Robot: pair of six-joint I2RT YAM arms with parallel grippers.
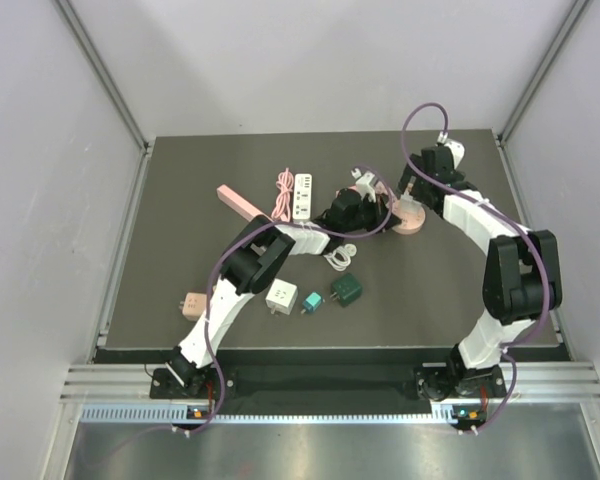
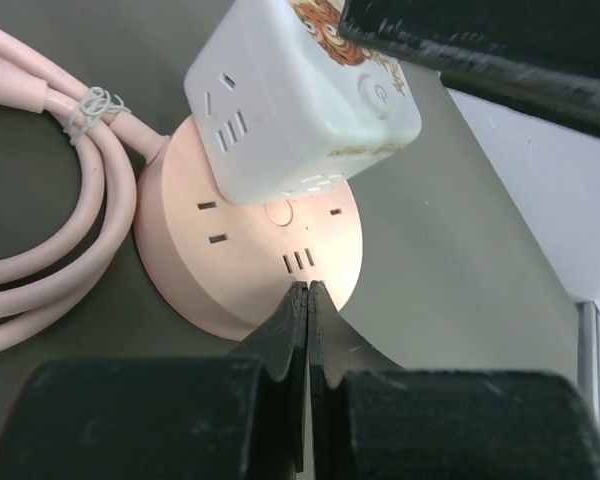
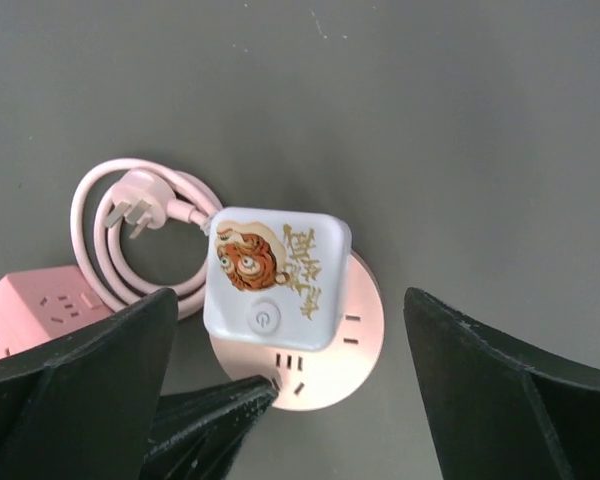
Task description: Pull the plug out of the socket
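Left gripper pressed together, tips bearing on rim of pink socket, apparently pinning it. Right gripper spread wide, straddling white plug, gripping nothing. Plug sitting seated atop socket. Step: pre-grasp. Next: rt closing on plug sides, pulling straight up, lt holding socket down.

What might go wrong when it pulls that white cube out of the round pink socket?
The shut left gripper seems to hold down only the edge of the pink socket; it may slip and the socket lift too. The open right gripper straddles the white cube, whose smooth rounded sides might slide out. The coiled cord could drag.
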